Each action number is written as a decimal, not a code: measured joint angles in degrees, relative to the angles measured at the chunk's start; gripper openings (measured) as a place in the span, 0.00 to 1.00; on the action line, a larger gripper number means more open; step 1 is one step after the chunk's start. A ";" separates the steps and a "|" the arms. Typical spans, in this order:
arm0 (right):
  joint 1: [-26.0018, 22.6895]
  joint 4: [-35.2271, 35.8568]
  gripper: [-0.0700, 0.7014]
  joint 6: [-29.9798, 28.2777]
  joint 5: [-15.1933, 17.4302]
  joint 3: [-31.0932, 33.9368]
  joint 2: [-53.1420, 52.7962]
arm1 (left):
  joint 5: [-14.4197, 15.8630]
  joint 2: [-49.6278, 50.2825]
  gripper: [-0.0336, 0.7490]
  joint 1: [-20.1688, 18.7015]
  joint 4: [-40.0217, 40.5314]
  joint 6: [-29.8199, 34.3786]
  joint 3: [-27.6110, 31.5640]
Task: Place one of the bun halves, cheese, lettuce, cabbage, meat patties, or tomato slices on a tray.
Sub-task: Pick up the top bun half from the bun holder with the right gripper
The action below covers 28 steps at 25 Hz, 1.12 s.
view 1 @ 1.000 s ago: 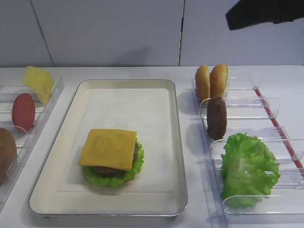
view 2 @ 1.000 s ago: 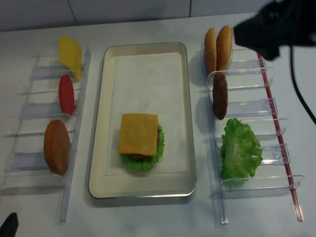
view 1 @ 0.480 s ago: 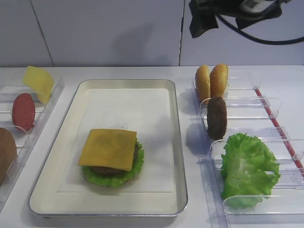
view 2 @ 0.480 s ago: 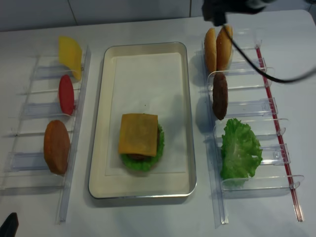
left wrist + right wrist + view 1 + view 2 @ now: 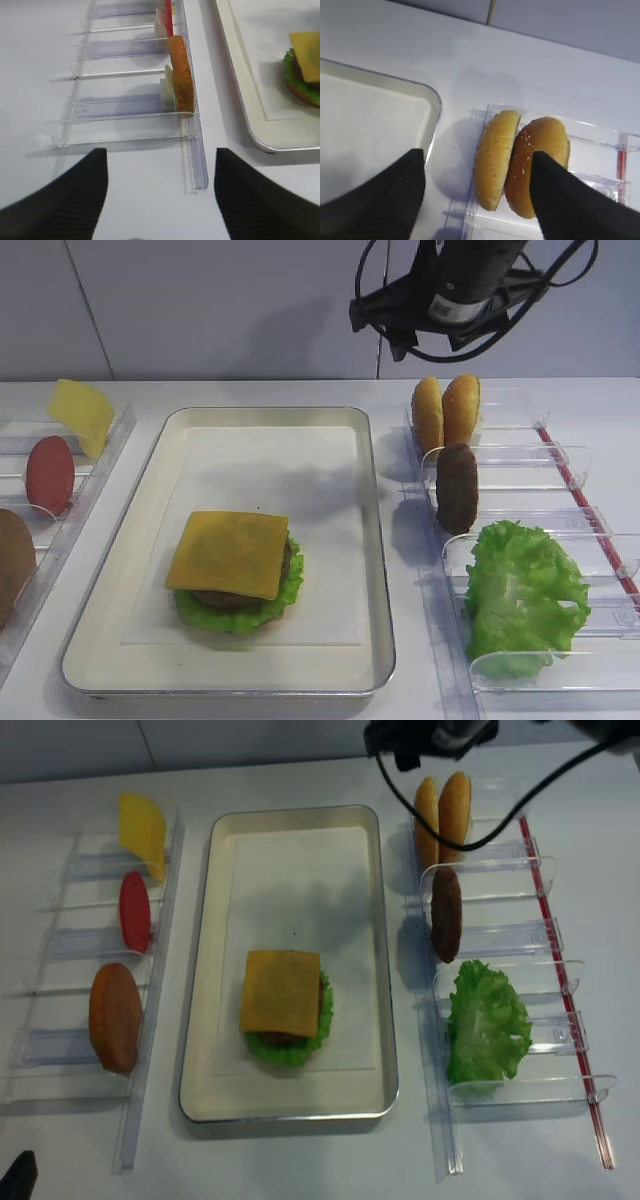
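Note:
Two bun halves (image 5: 445,412) stand on edge in the far slot of the right rack, a paler one (image 5: 495,157) beside a darker speckled one (image 5: 537,165). My right gripper (image 5: 477,195) hangs open well above them and holds nothing. It shows at the top of the overhead view (image 5: 432,335). The cream tray (image 5: 370,540) carries a stack of lettuce, a meat patty and a cheese slice (image 5: 230,552). My left gripper (image 5: 160,195) is open over bare table near the left rack's front end.
The right rack also holds a patty (image 5: 457,487) and a lettuce leaf (image 5: 522,595). In the left rack (image 5: 192,150) are a cheese slice (image 5: 82,415), a tomato slice (image 5: 49,475) and a bun half (image 5: 181,80). The wall runs behind the table.
My right arm has swung in from the top right, moving left and lower, and now hangs over the two bun halves. Nothing on the table has moved.

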 joint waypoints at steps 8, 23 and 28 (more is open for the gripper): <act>0.00 -3.42 0.71 4.45 1.23 -0.13 4.28 | 0.00 0.00 0.64 0.00 0.00 0.00 0.00; 0.00 -5.97 0.69 7.65 -0.93 -0.26 8.68 | 0.00 0.00 0.64 0.00 0.00 0.00 0.00; 0.00 -6.20 0.61 7.99 -1.65 -0.26 9.87 | 0.00 0.00 0.64 0.00 0.00 0.00 0.00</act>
